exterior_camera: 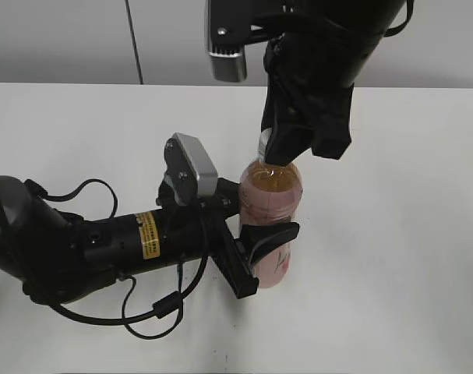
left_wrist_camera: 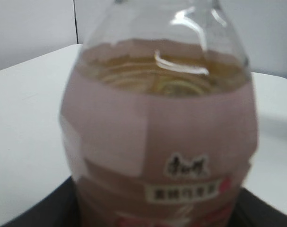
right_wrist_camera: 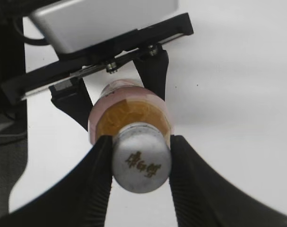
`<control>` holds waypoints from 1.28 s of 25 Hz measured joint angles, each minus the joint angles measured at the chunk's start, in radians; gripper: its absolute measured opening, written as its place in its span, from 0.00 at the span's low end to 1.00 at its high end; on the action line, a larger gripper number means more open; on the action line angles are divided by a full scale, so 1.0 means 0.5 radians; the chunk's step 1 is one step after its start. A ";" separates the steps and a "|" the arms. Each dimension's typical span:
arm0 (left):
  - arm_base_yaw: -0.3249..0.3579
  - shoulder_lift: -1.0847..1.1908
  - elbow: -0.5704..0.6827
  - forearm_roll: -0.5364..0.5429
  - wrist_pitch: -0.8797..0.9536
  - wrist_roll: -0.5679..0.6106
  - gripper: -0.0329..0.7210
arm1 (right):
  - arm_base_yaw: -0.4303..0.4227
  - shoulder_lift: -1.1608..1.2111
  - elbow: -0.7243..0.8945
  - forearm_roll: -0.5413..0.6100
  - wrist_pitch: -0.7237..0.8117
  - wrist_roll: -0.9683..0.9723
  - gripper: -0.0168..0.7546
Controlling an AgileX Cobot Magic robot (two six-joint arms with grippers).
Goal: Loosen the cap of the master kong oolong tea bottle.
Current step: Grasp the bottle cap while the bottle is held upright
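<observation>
The white worktop (exterior_camera: 392,234) fills most of the exterior view, meeting a pale grey wall along its far edge. Across its left side lies the left arm (exterior_camera: 80,241), a thick black body with a yellow label and loose black cables, reaching in low from the left. The right arm (exterior_camera: 330,47) comes down from the top of the view, black, with a silver camera housing beside it. Between the 2 stands the master kong oolong tea bottle (exterior_camera: 272,204), upright on the worktop near the middle of the scene, amber tea showing through its clear shoulder and a pink wrap label covering the body below. The left end effector (exterior_camera: 261,234) is clenched around the bottle's lower body, 1 black finger curving across the front of the label; in the left wrist view the bottle (left_wrist_camera: 160,137) fills the picture, its label bearing dark characters, with the black of the end effector just visible at the bottom corners. The right end effector (right_wrist_camera: 141,163) is closed from above on the cap (right_wrist_camera: 141,163), its 2 black fingers (right_wrist_camera: 98,179) pressing against opposite sides of the ribbed rim. In the right wrist view the cap's round top shows a small dark mark, and below it the bottle (right_wrist_camera: 129,111) drops away to the left end effector's fingers (right_wrist_camera: 155,71).
</observation>
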 joint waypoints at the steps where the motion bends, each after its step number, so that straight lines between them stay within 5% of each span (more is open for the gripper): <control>1: 0.000 0.000 0.000 0.000 0.000 0.001 0.55 | 0.000 0.000 0.000 0.000 0.000 -0.099 0.38; 11: 0.000 0.000 0.000 0.004 -0.002 0.004 0.55 | 0.000 0.004 -0.006 0.008 0.000 -0.168 0.39; 15: 0.000 0.000 0.000 -0.008 -0.001 -0.011 0.55 | 0.000 0.013 -0.014 0.017 0.000 0.059 0.63; 18: 0.000 0.000 0.000 -0.008 -0.001 -0.015 0.55 | 0.000 0.017 -0.062 0.031 0.025 0.323 0.76; 27: 0.000 0.000 0.000 -0.008 0.000 -0.017 0.55 | 0.000 0.017 -0.299 0.009 0.081 2.037 0.77; 32: 0.000 0.000 0.000 -0.008 0.000 -0.017 0.55 | 0.000 0.021 -0.299 0.007 0.085 2.540 0.77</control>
